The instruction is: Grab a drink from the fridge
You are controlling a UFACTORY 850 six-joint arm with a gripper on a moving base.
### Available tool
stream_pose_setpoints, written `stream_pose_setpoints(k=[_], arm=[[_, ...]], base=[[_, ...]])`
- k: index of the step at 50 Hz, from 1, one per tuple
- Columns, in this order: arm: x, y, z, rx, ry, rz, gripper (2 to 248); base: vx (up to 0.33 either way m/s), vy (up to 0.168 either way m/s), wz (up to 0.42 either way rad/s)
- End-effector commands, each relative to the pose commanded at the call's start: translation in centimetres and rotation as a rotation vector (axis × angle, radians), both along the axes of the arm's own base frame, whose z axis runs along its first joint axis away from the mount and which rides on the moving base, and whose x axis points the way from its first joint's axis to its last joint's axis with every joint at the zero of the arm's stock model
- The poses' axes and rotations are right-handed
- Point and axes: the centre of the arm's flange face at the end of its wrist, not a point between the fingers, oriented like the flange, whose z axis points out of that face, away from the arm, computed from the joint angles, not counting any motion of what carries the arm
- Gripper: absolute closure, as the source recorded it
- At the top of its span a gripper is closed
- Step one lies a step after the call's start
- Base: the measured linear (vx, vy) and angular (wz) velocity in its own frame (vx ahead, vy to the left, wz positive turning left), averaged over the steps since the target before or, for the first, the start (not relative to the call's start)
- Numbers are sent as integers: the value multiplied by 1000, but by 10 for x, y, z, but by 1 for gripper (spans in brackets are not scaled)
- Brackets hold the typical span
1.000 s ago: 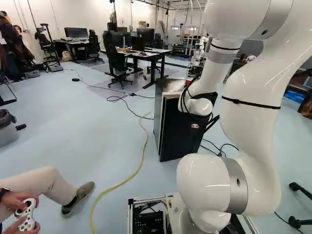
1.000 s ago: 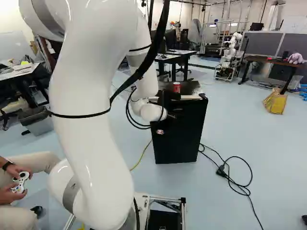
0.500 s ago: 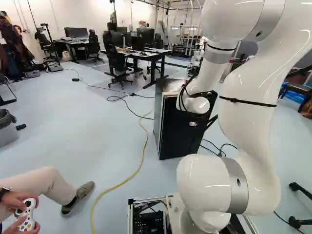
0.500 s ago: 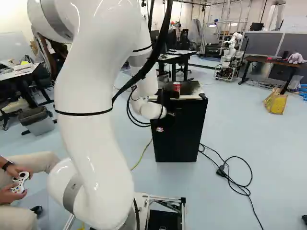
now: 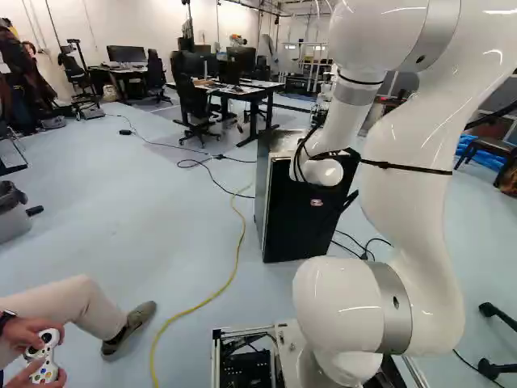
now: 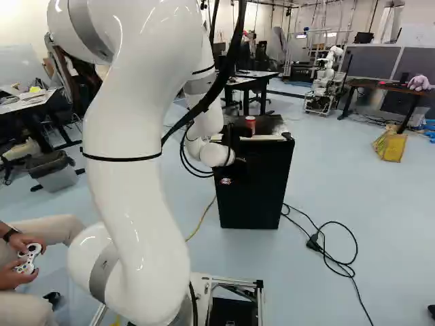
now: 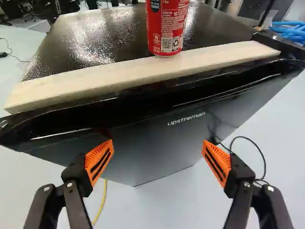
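Right base view: the hand [image 6: 239, 144] is located at the near upper part of the fridge [image 6: 255, 197], dark against the dark front. Wrist view: the hand [image 7: 157, 164] is spread, orange pads [image 7: 99, 161] well apart and facing each other. Ahead of it lies the smooth dark upright panel of the fridge, then the glossy black front edge. A pale wooden strip [image 7: 114, 74] runs along that edge, between the hand and the can [image 7: 167, 26]. Top surface: black, textured, reflective.

The can stands upright on top of the fridge, at the far side of the strip; whether its base overlaps the strip cannot be determined. Finish: red, white lettering, a blue patch, a square printed code near the pale metal bottom rim.

Floor, left base view: a yellow cable [image 5: 239, 249] runs from near the fridge toward the base. Right base view: a looped black cable with a plug [image 6: 313, 242] lies right of the fridge; farther off are a yellow bag [image 6: 390, 147] and another robot [image 6: 325, 80].
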Motion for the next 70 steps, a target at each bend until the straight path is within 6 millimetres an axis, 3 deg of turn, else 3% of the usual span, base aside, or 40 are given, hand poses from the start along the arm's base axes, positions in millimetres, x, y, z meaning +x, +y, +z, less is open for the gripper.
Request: stream_pose_setpoints(k=[21,47,70], arm=[[2,3,0,0,-1,7,3],[-42,11,5,1,9,0,3],[-76,18,24,-54,-169,10,3]], base=[[0,0,0],[0,0,0],[0,0,0]])
